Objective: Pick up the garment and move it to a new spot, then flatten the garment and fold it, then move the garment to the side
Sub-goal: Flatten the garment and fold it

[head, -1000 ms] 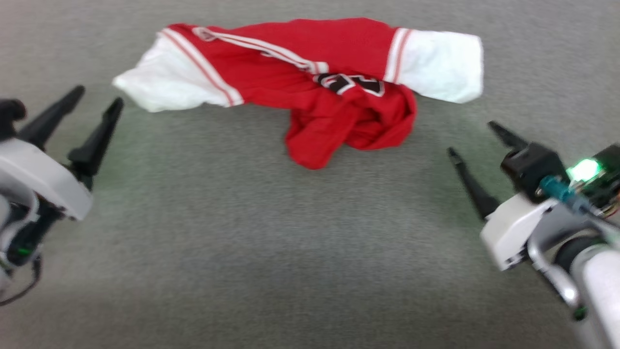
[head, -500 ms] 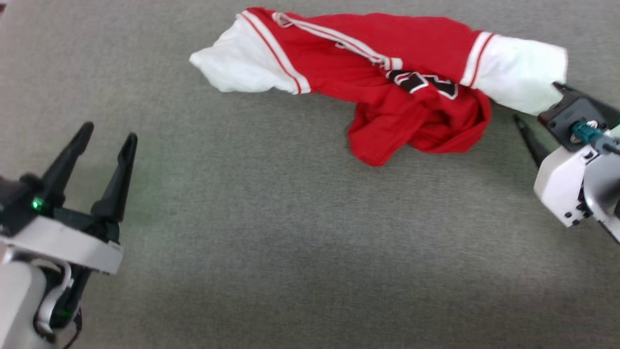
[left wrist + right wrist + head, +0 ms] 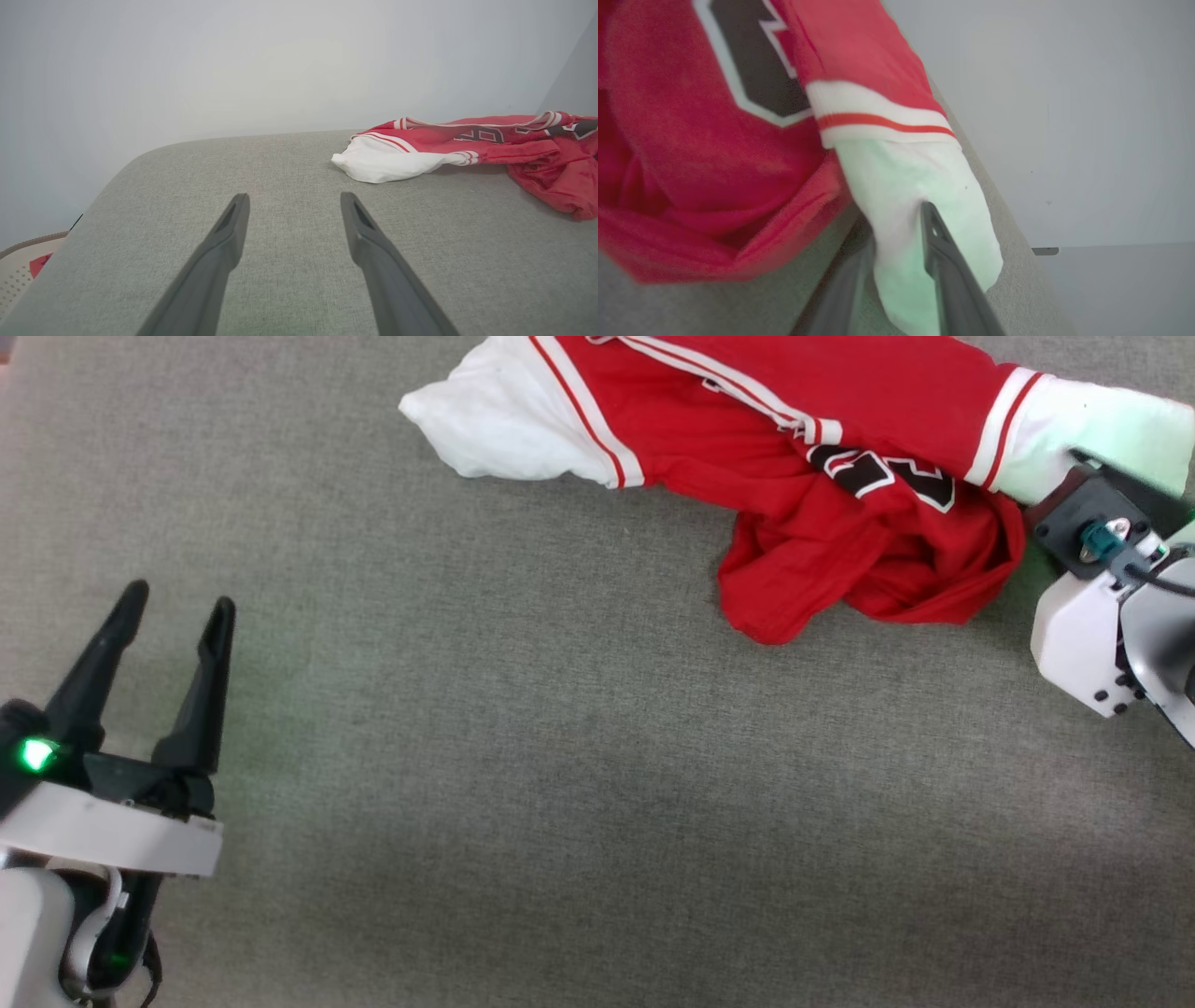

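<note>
ok so left side first: my left claw [image 3: 179, 599] hangs over bare grey cushion [image 3: 560, 784], fingers spread wide apart with nothing between them, and a little green light [image 3: 35, 754] glows on its body. From its wrist cam the claw [image 3: 294, 198] points across the cushion toward a plain pale wall [image 3: 233, 70]. Off the cushion's rounded edge at the lower left there's a pale perforated basket [image 3: 18, 266] with something red in it, can't tell what. Moving right, the shirt [image 3: 887, 401] lies crumpled along the far side of the cushion, well apart from the left claw. One white sleeve [image 3: 495, 420] sticks out toward the left, and red-and-white striped trim runs along its seam and across the neckline. The red body is bunched into a lump lower down, with a dark white-edged print [image 3: 878, 476] showing on top. The other white sleeve [image 3: 1102, 439] pokes out to the far right, and that's where my right claw [image 3: 896, 219] is. In the head view its body sits right against that sleeve with one finger visible on top of the fabric. The right wrist cam shows the sleeve lying between my two fingers, one finger [image 3: 938, 242] on top of the cloth and the other mostly behind it. So they straddle it, but whether they actually pinch it, honestly can't tell.
</note>
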Controlling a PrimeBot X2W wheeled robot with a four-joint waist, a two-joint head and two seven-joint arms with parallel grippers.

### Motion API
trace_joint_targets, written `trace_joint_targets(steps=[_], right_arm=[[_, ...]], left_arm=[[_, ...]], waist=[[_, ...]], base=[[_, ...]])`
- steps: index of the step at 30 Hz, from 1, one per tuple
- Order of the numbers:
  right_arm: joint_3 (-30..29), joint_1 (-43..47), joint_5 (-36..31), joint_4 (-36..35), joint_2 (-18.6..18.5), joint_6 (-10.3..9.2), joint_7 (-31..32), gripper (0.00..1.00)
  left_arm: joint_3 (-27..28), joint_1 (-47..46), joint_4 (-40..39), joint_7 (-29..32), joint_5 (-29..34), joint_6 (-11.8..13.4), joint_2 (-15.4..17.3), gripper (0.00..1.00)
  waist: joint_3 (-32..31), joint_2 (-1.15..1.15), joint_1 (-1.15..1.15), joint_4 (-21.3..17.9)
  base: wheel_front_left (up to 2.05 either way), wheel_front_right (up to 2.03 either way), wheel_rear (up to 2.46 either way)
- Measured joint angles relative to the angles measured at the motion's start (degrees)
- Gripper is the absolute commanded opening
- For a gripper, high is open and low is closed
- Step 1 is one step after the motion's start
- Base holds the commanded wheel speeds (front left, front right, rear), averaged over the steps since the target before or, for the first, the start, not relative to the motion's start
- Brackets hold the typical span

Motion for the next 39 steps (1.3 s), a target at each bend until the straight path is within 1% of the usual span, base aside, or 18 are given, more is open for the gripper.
trace_joint_targets(steps=[4,8,12,14,16,21,23,26,27,28,29,30,33,35,39], right_arm=[[-2.7,-0.3,0.3,0.8,2.1,0.00,-1.2,0.00],[-8.7,-0.6,0.0,0.4,4.2,0.00,-1.7,0.00],[-17.0,-2.3,-2.2,0.3,8.9,0.00,-1.6,0.00],[-21.8,-3.9,-3.3,1.7,13.0,0.00,-1.5,0.00],[-25.3,-6.0,-5.7,4.5,16.4,0.00,-1.4,0.00],[-33.8,-11.9,-12.8,13.2,22.4,0.00,-1.1,0.00],[-36.7,-13.7,-15.7,16.3,24.0,0.00,-1.2,0.00],[-40.9,-16.0,-20.0,20.6,25.4,0.00,-1.7,0.00],[-42.0,-16.7,-21.4,21.6,26.1,0.00,-2.0,0.26],[-43.2,-17.4,-22.9,22.6,26.8,0.00,-2.3,0.45],[-44.2,-17.8,-24.3,23.4,27.5,0.00,-2.9,0.96],[-44.9,-18.1,-25.3,24.0,28.1,0.00,-3.8,1.00],[-46.4,-18.4,-27.2,25.7,29.5,0.00,-6.8,1.00],[-47.0,-18.4,-27.5,26.5,29.9,0.00,-9.0,1.00],[-45.9,-17.6,-26.5,26.8,30.2,0.00,-13.9,1.00]], left_arm=[[0.9,0.7,-0.8,0.0,0.0,-0.2,-0.2,1.00],[0.7,0.9,-2.1,0.0,-0.2,-0.2,0.0,1.00],[0.2,0.8,-3.5,0.0,-1.4,-0.2,0.1,1.00],[-0.1,0.8,-3.9,0.0,-1.8,-0.2,0.3,1.00],[-0.8,0.4,-4.1,0.0,-2.1,-0.2,0.5,1.00],[-3.8,-2.1,-4.5,0.0,-2.7,-0.3,0.2,1.00],[-5.2,-3.1,-4.5,0.0,-3.1,-0.3,0.0,1.00],[-6.7,-4.7,-4.1,0.0,-3.6,-0.3,-0.4,1.00],[-6.9,-5.0,-4.0,0.0,-3.7,-0.3,-0.4,1.00],[-7.1,-5.2,-3.8,0.0,-3.8,-0.3,-0.5,1.00],[-7.3,-5.4,-3.7,0.0,-3.9,-0.3,-0.5,1.00],[-7.6,-5.7,-3.5,0.0,-4.2,-0.3,-0.4,1.00],[-8.2,-6.5,-3.4,0.0,-4.4,-0.3,0.6,1.00],[-8.5,-7.1,-3.3,0.0,-4.2,-0.3,1.8,1.00],[-9.0,-8.1,-3.7,0.0,-4.2,-0.3,5.4,1.00]], waist=[[0.3,0.00,0.00,-0.4],[0.8,0.00,0.00,-0.7],[1.7,0.00,0.00,-0.7],[2.1,0.00,0.00,-0.6],[2.6,0.00,0.00,-0.4],[3.6,0.00,0.00,1.3],[3.9,0.00,0.00,2.3],[4.6,0.00,0.00,3.9],[4.8,0.00,0.00,4.4],[5.0,0.00,0.00,4.9],[5.3,0.00,0.00,5.3],[5.5,0.00,0.00,5.7],[5.8,0.00,0.00,6.3],[5.6,0.00,0.00,6.1],[5.0,0.00,0.00,4.8]], base=[[0.00,0.00,0.00],[0.00,0.00,0.00],[0.00,0.00,0.00],[0.00,0.00,0.00],[0.00,0.00,0.00],[0.00,0.00,0.00],[0.00,0.00,0.00],[0.00,0.00,0.00],[0.00,0.00,0.00],[0.00,0.00,0.00],[0.00,0.00,0.00],[0.00,0.00,0.00],[0.00,0.00,0.00],[0.00,0.00,0.00],[0.00,0.00,0.00]])
